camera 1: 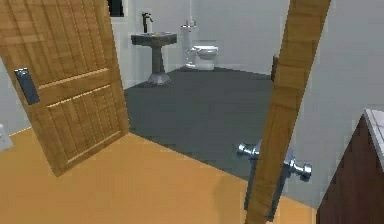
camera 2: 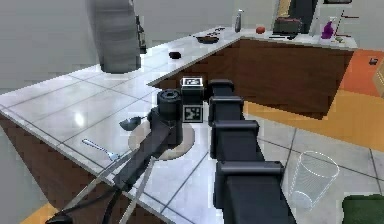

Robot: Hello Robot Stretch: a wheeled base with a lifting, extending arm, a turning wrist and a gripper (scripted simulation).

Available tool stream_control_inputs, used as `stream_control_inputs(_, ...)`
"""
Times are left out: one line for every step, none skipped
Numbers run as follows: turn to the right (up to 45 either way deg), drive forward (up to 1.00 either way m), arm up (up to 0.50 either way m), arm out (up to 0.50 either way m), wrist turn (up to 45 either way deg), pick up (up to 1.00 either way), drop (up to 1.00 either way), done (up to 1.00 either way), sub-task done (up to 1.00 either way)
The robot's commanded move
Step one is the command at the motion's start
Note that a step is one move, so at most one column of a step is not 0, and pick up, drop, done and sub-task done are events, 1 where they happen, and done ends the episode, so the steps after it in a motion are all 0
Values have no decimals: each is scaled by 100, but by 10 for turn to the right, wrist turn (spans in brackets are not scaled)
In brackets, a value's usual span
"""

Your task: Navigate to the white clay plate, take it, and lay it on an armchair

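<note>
A round pale plate [camera 2: 183, 148] lies flat on the light tiled countertop [camera 2: 60, 105] in the arm side view. The dark arm [camera 2: 240, 160] rises from the bottom edge, with its two marked white squares beside the plate. The gripper [camera 2: 120, 185] has its dark body over the plate, and its thin fingers [camera 2: 105, 180] run down to the left across the counter's front. With the plate lying on the counter behind the gripper, the open fingers hold nothing.
A spoon [camera 2: 130, 122] and a fork [camera 2: 98, 150] lie left of the plate, a clear glass [camera 2: 312, 180] stands right of the arm, and a grey canister [camera 2: 115, 35] behind. The forward view has a wooden door [camera 1: 65, 80], an edge-on door with a silver handle [camera 1: 295, 168], a sink [camera 1: 155, 45] and a toilet [camera 1: 205, 50].
</note>
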Motion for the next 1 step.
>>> stream_control_inputs(0, 0, 0, 0, 450, 0, 0, 0, 0)
